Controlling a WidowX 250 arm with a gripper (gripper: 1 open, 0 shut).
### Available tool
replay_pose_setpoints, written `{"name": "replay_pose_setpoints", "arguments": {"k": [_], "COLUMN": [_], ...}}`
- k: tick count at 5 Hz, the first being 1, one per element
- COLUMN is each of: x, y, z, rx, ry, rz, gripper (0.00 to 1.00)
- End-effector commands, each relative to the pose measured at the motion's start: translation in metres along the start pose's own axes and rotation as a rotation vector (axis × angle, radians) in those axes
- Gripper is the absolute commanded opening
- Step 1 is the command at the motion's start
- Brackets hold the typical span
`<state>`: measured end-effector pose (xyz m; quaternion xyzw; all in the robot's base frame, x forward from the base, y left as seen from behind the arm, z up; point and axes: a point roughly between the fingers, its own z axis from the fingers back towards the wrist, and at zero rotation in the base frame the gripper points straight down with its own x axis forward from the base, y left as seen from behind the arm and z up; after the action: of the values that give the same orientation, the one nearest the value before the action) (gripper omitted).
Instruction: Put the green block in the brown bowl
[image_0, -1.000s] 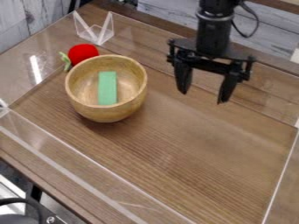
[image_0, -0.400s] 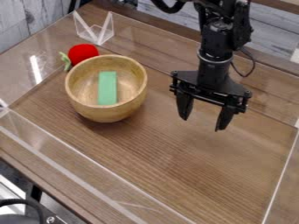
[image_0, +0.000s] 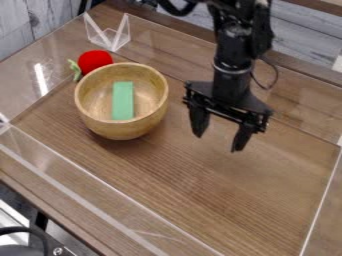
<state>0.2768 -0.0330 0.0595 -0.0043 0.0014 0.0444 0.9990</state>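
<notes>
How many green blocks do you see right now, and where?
1. The green block lies flat inside the brown bowl, to the left of the open, empty claw. A red toy fruit sits behind the bowl; no other green block shows.

green block (image_0: 123, 99) lying in brown bowl (image_0: 151, 116), toy fruit (image_0: 94, 62) behind bowl, tool (image_0: 219, 131) right of bowl

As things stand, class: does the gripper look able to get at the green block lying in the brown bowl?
Probably yes. The gripper hangs open just right of the brown bowl, and the green block lies uncovered inside, nothing above it.
</notes>
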Motion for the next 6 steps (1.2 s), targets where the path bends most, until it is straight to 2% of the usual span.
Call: {"name": "replay_pose_setpoints", "arguments": {"k": [1,2,4,5,6], "x": [0.010,0.012,0.028,0.029,0.024], "y": [-0.005,-0.009,-0.021,-0.040,-0.056], "z": [0.018,0.018,0.009,0.002,0.002], "rx": [-0.018,-0.016,-0.018,-0.012,-0.004], "ry": [-0.057,-0.061,-0.058,-0.050,-0.045], "rz": [0.061,0.112,0.053,0.078,0.077], "gripper": [1.00,1.00,1.00,1.00,1.00]}}
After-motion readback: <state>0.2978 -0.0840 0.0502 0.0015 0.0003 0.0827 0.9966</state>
